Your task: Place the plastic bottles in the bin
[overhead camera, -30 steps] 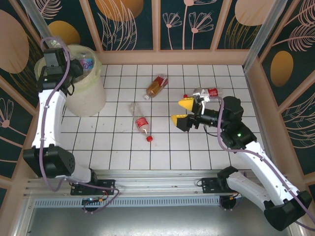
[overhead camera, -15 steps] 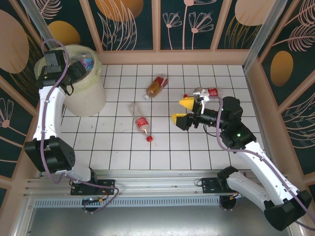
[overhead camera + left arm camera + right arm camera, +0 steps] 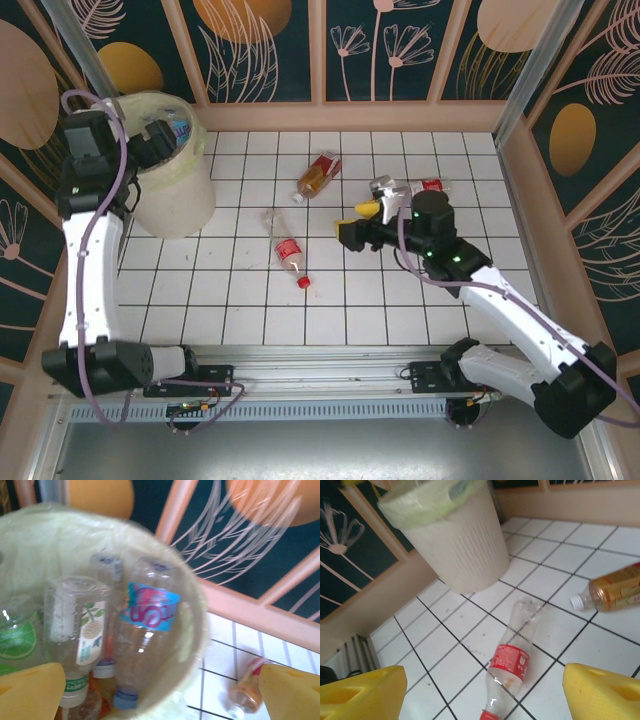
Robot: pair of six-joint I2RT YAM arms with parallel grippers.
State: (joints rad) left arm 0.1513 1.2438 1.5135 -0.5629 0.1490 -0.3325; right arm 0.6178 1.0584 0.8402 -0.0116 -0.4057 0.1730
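Note:
The bin (image 3: 178, 190), a pale cream bucket with a bag liner, stands at the far left and holds several plastic bottles. My left gripper (image 3: 160, 695) hangs open above the bin (image 3: 195, 605), over a blue-labelled bottle (image 3: 148, 630) and a green-labelled one (image 3: 82, 630), with nothing between its fingers. On the tiles lie a clear red-labelled bottle (image 3: 287, 251), an amber bottle (image 3: 318, 176) and a second red-labelled one (image 3: 408, 187). My right gripper (image 3: 357, 223) is open, well above the tiles just right of the clear bottle (image 3: 511, 664); it grips nothing.
Wooden-framed patterned walls (image 3: 320, 60) enclose the white tiled floor on three sides. The amber bottle (image 3: 615, 592) lies to the right of the right gripper's line, with the bin (image 3: 455, 540) beyond on the left. The arm bases sit at the near edge.
My left gripper has opened above the bin and its arm has drawn back to the left. The right arm has come down a little over the tiles.

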